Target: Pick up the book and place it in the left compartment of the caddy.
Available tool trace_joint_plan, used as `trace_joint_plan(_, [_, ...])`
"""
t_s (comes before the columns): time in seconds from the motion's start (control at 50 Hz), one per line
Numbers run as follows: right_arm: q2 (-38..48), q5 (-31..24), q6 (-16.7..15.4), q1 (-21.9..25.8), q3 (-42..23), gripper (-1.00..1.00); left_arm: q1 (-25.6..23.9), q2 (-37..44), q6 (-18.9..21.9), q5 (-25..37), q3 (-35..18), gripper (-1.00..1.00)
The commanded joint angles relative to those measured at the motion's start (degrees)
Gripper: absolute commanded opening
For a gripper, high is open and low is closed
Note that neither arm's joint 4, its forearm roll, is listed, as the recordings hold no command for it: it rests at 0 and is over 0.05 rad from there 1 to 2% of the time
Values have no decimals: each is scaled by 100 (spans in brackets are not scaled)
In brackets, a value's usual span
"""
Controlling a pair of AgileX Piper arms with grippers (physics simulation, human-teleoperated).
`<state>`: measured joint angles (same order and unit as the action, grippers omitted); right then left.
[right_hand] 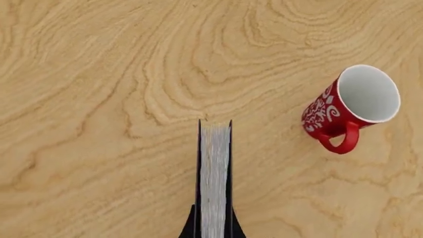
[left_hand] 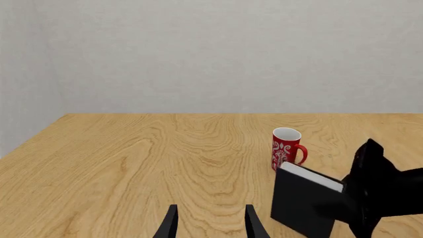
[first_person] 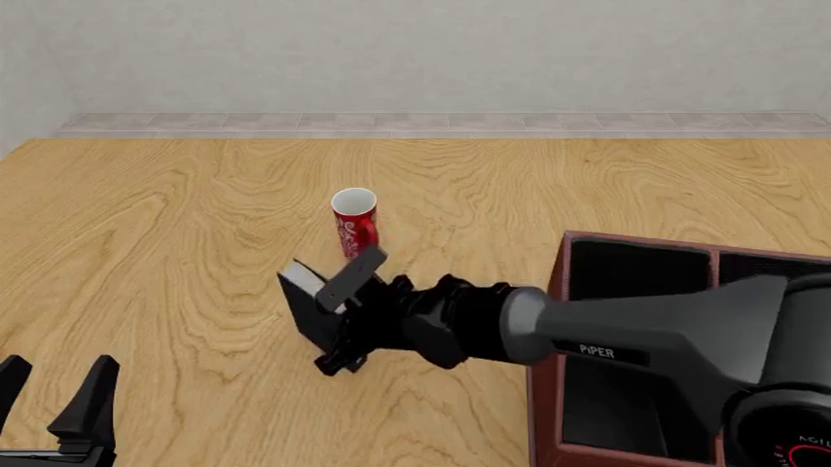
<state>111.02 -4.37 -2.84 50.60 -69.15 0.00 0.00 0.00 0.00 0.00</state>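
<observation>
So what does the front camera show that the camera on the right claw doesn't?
Only the front view shows the caddy at the table's right, the right arm reaching across, and the left claw open near the bottom left corner. Only the right wrist view shows the book's white page edges end on, squeezed between the right claw's fingers. Both show the book, the upright red mug and the wooden table.
</observation>
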Motion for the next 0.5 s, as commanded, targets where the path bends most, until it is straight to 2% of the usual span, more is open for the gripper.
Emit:
trace_joint_plan(0.02, [-293,-4,105,312,276,-100,0,0,0,0,0,100])
trace_joint_plan(0.12, [-650,10,116,427,434,-100,0,0,0,0,0,100])
trace_joint_plan(0.2, [-1001,1,274,437,504,-100,0,0,0,0,0,100])
trace_joint_plan(0.24, [-1131,-77,174,481,523,-100,0,0,0,0,0,100])
trace_joint_plan(0.5, [-1623,-327,80,456,450,-100,0,0,0,0,0,100])
